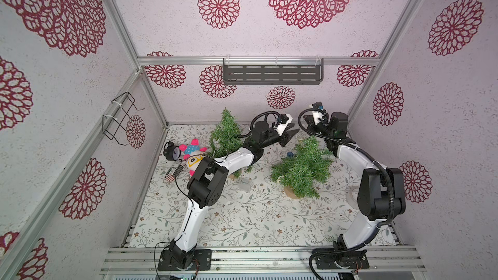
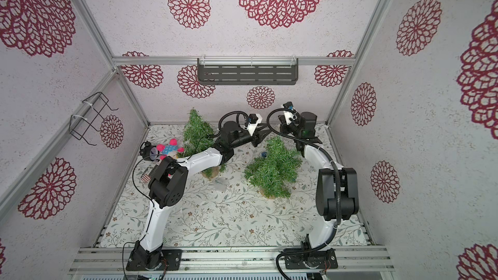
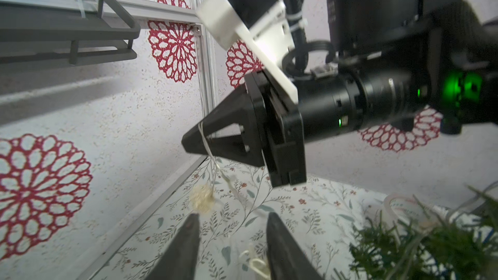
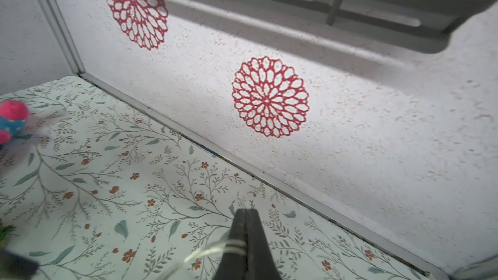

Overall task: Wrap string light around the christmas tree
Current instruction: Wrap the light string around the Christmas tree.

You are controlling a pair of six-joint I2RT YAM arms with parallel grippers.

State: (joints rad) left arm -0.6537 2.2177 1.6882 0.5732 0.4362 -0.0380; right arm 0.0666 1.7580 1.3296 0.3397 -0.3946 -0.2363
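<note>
Beyond the christmas tree [image 1: 301,168], with the right claw [image 4: 246,211] clamped on the string light [image 4: 210,250] and the left claw [image 3: 231,215] apart, a taut pull could topple the tree.

A black alarm clock [image 1: 171,151] stands at the far left of the floral mat [image 1: 256,219], just beside a pink-and-blue plush toy [image 1: 192,154]. A small flag-striped item [image 1: 169,176] lies near them. A dark slotted shelf [image 1: 272,74] hangs on the back wall and a wire rack [image 1: 121,119] on the left wall.
</note>
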